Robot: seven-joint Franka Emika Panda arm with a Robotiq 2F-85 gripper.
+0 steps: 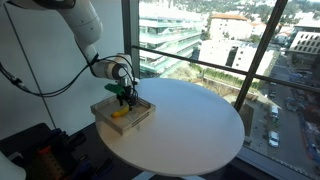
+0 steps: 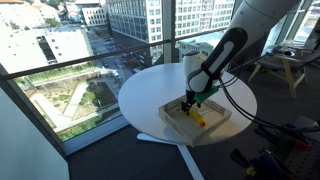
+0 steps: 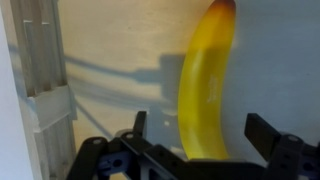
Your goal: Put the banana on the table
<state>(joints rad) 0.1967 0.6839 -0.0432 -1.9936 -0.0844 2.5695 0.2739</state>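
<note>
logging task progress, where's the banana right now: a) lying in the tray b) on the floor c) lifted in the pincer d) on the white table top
a, the banana lies flat on the bottom of the tray, and the open pincer has a finger on either side without touching it.

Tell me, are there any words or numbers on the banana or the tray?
None can be read. The banana is yellow with a brownish tip, the tray and table bear no writing; anything on the robot arm is too small to tell.
</note>
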